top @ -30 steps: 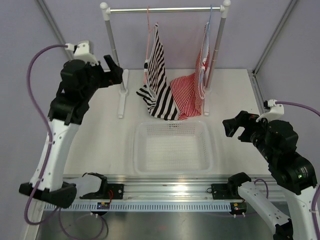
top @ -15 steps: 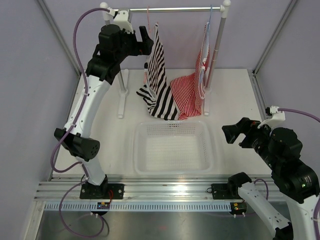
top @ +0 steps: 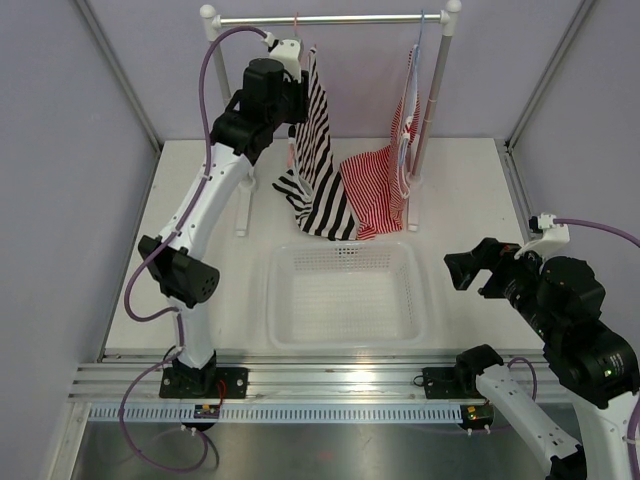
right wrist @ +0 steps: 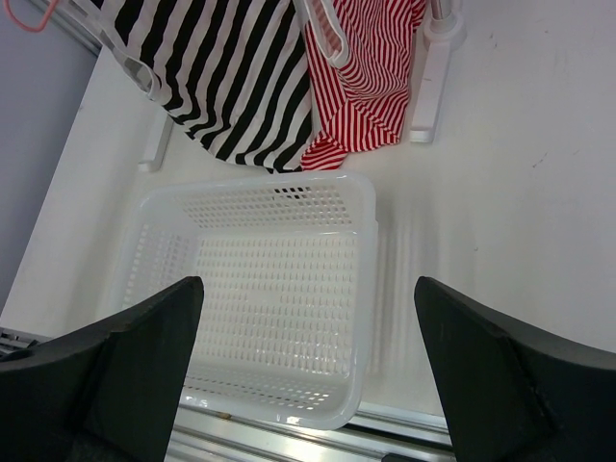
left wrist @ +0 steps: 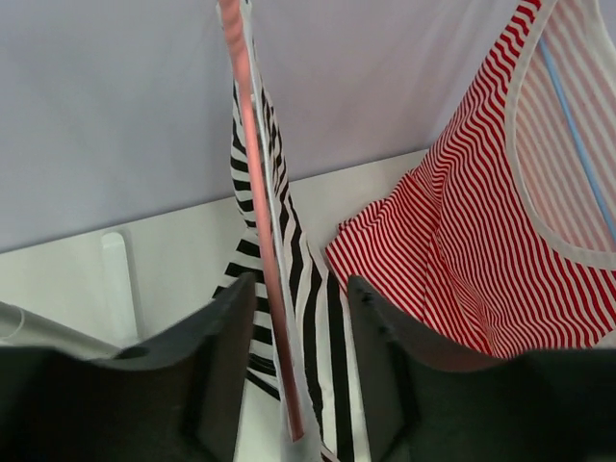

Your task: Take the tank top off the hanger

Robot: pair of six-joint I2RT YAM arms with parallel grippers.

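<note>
Straddling hanger, tank top: left jaws closing. Right jaws spread beside basket.

- Basket: white, perforated, on the counter, below and ahead of the right jaws.
- Striped top: red and white, on a pale blue hanger, just right of the left jaws, hem near the basket's far rim.
- Rack: white posts, metal rail above the left jaws.

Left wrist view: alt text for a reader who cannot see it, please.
The left gripper, closing, straddles the pink hanger and the black-and-white tank top hanging on it. To the right, a red-striped top hangs on a blue hanger, with the white table below.
</note>
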